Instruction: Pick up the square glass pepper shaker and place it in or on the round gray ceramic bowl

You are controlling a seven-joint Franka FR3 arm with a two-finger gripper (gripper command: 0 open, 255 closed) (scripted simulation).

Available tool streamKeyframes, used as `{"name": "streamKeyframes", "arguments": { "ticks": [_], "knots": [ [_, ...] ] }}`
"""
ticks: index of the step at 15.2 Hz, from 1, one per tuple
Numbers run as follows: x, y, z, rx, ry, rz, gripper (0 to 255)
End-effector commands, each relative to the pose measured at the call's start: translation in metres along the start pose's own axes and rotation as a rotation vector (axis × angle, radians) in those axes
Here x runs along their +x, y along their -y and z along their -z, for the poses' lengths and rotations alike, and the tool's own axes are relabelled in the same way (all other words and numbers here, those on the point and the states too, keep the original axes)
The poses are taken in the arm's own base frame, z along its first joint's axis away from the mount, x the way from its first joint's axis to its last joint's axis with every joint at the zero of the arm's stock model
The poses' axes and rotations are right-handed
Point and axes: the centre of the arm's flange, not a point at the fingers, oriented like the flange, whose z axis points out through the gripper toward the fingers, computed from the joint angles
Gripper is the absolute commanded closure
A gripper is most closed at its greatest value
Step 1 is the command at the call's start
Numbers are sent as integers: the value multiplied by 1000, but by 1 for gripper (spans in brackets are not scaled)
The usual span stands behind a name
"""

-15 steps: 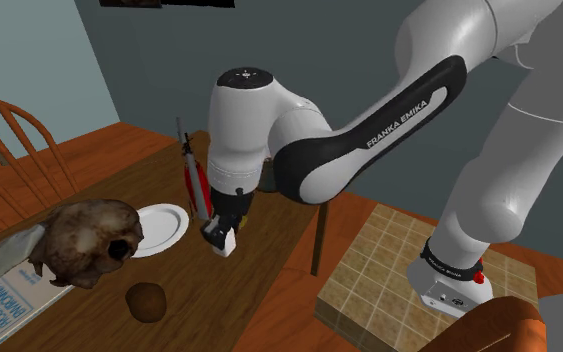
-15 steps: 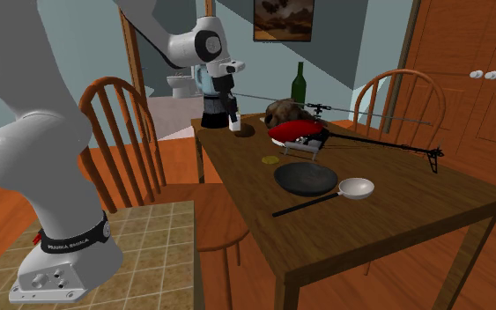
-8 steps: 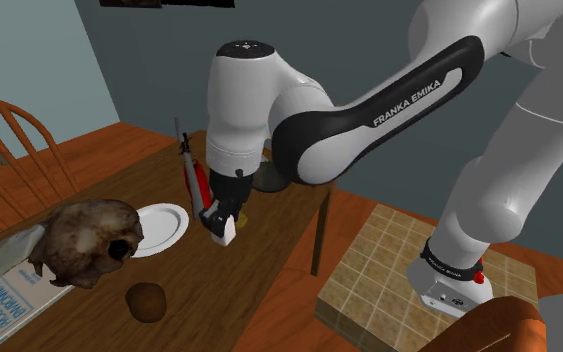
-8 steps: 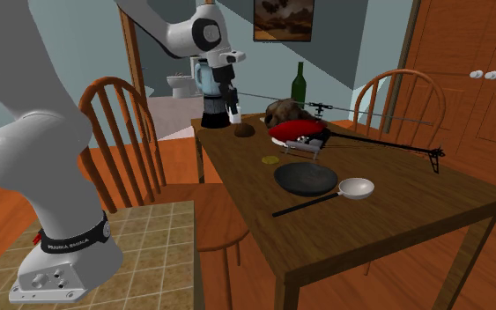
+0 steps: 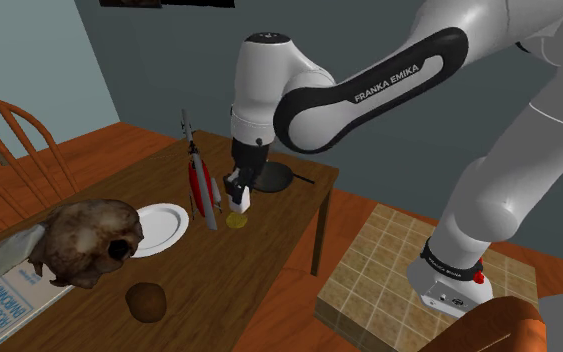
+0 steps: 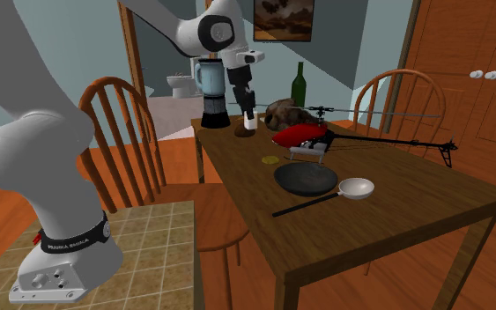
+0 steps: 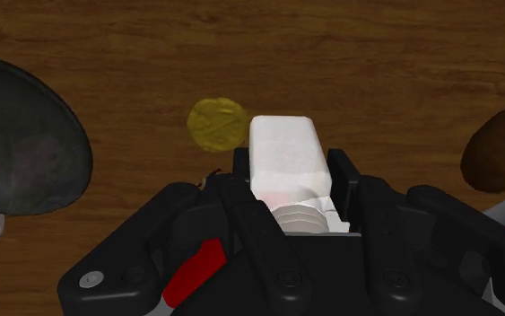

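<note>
White and square-sided, grey ribbed end toward the palm: pepper shaker (image 7: pixel 284 148), clasped from both sides between the two black fingers (image 7: pixel 343 179) of the hand (image 7: pixel 292 168). Held off the brown wooden table (image 7: pixel 376 54), free end pointing at the wood, just beside a small yellow disc (image 7: pixel 216 124) lying flat on it. To one side of that disc, near but apart, dark round bowl (image 7: pixel 21 148). Beyond the bowl from the disc, small white dish (image 6: pixel 356 188) with a dark stick (image 6: pixel 303 206) beside it. On the disc's other side, farther off than the bowl, brown lump (image 7: pixel 497 148). From the disc toward the shoulder view's left, red toy helicopter (image 5: pixel 201 188), then white plate (image 5: pixel 159 228), then brown skull-like head (image 5: pixel 87 242).
</note>
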Motion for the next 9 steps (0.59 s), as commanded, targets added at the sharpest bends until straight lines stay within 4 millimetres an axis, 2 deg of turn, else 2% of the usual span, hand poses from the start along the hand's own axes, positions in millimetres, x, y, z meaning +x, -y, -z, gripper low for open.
{"name": "streamKeyframes", "arguments": {
  "ticks": [1,9],
  "knots": [
    [7,-24,2,1,0,2,255],
    [32,-127,0,1,0,2,255]
  ]
}}
